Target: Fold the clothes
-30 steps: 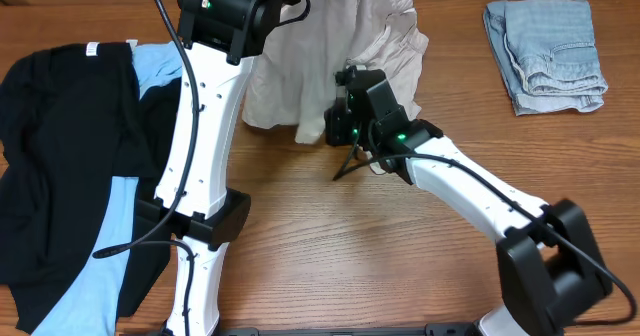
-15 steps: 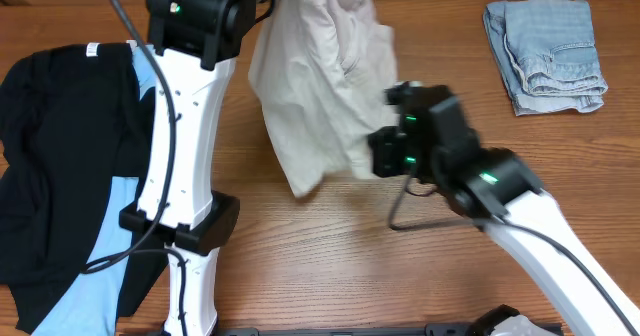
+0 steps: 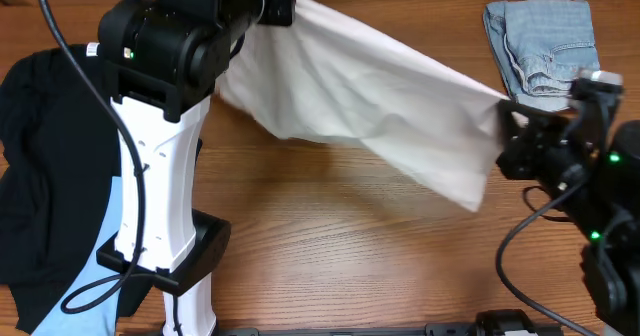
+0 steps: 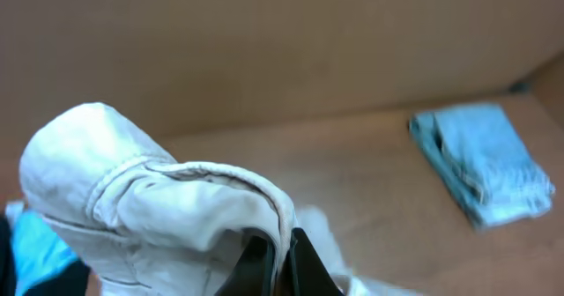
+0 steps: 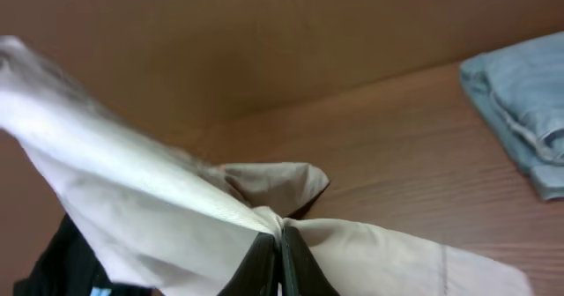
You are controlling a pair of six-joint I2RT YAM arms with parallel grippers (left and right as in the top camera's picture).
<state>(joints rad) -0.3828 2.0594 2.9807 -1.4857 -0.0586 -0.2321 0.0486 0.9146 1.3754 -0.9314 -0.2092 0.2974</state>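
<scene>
The beige khaki shorts (image 3: 370, 101) hang stretched in the air between my two grippers, above the table's middle. My left gripper (image 3: 285, 1) at the upper left is shut on one edge; in the left wrist view the jaws (image 4: 280, 256) pinch the folded waistband (image 4: 159, 199). My right gripper (image 3: 508, 111) at the right is shut on the other end; in the right wrist view the jaws (image 5: 280, 247) clamp bunched beige cloth (image 5: 176, 217). A black garment (image 3: 60, 146) and a light-blue shirt (image 3: 100, 246) lie at the left. Pale denim shorts (image 3: 545, 51) lie folded at the far right.
The wooden table (image 3: 350, 246) lies below the hanging cloth. The left arm's white column (image 3: 160, 196) stands at the left, beside the black garment. A brown cardboard wall (image 4: 264, 40) backs the table. The denim shorts also show in the left wrist view (image 4: 485, 164) and the right wrist view (image 5: 529, 111).
My right gripper has moved far to the right with the beige cloth, and the left has shifted left. The shorts went from a hanging bunch to a wide stretched sheet.
</scene>
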